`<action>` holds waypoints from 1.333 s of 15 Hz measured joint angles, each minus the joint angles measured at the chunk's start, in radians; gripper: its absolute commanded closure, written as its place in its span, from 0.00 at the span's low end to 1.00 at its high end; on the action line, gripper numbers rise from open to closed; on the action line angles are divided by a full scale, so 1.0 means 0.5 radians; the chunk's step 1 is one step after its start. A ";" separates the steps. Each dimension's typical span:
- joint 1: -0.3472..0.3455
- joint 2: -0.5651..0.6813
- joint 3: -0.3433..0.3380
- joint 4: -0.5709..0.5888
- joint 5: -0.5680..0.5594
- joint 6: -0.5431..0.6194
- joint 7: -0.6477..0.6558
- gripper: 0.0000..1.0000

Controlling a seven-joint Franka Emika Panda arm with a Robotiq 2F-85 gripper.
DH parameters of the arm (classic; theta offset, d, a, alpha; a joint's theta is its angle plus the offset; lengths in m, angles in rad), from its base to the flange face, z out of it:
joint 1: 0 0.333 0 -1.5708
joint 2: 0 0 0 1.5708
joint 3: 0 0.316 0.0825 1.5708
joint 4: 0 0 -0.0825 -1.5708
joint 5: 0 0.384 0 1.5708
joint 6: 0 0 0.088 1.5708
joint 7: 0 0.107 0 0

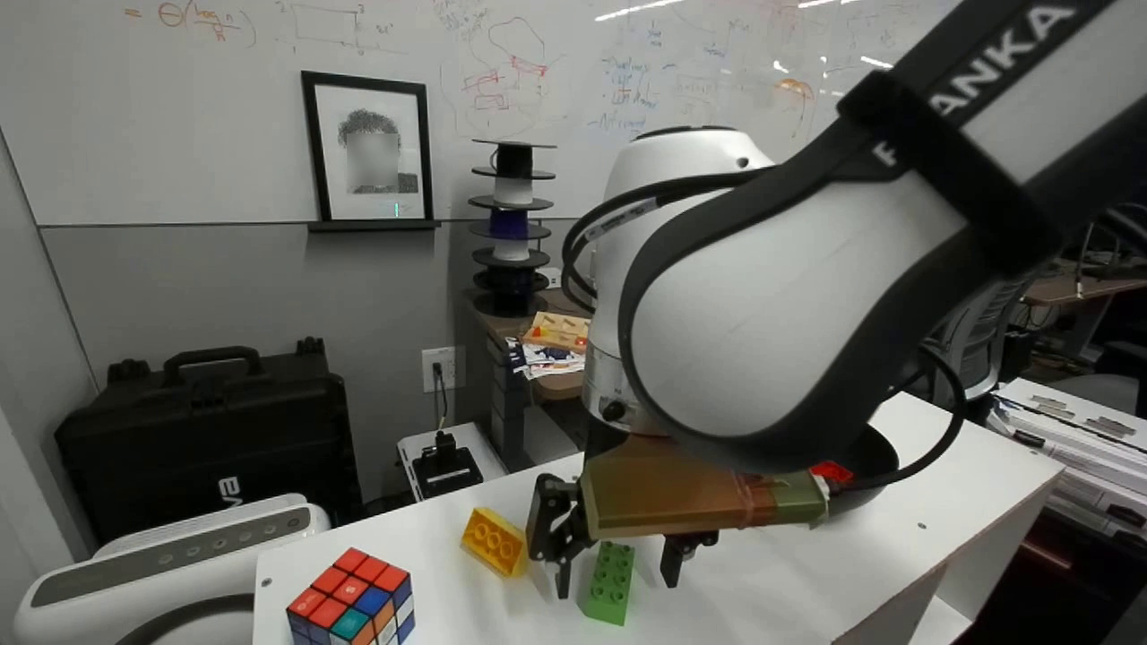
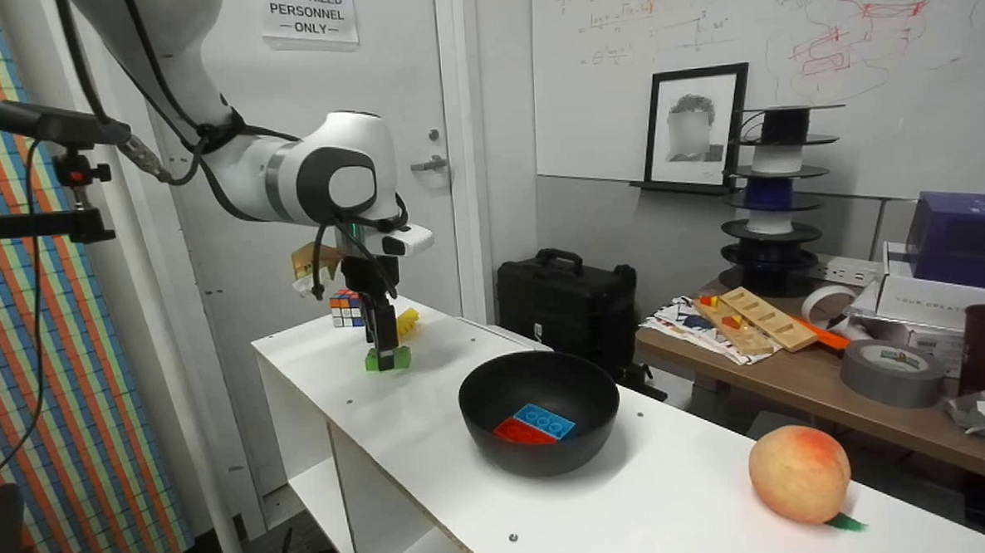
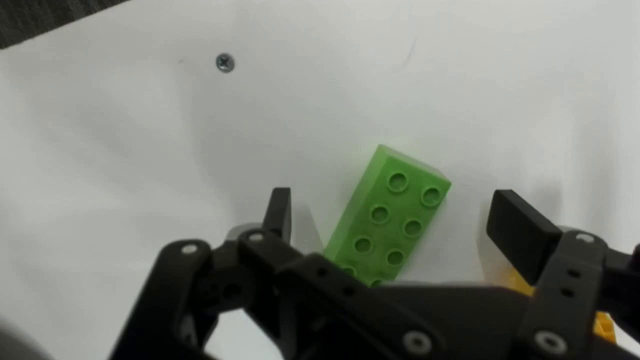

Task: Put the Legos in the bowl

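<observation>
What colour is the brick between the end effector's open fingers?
Green; the brick shows best in the wrist view.

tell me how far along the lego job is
Done: the red brick and blue brick lie in the bowl. In hand: nothing gripped; the claw is open, with gaps either side of the green brick in the wrist view. Left: green brick and yellow brick, both outside the bowl.

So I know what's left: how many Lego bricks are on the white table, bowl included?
4: green brick and yellow brick on the white table, the gripper open around the green one; red brick and blue brick in the bowl, whose wall may hide more.
</observation>
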 measured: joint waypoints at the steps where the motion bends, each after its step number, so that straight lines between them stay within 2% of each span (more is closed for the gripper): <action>1: 0.000 0.015 0.000 0.006 0.000 0.000 0.000 0.34; 8: 0.002 0.049 0.000 0.049 0.001 0.006 0.005 0.88; 9: 0.007 0.048 0.001 0.050 0.001 0.013 0.007 0.85; 13: 0.032 0.039 -0.002 0.027 0.002 0.072 0.043 0.85; 16: 0.038 -0.009 -0.045 -0.078 0.015 0.256 0.145 0.85; 20: -0.027 -0.171 -0.104 -0.379 0.129 0.574 0.223 0.85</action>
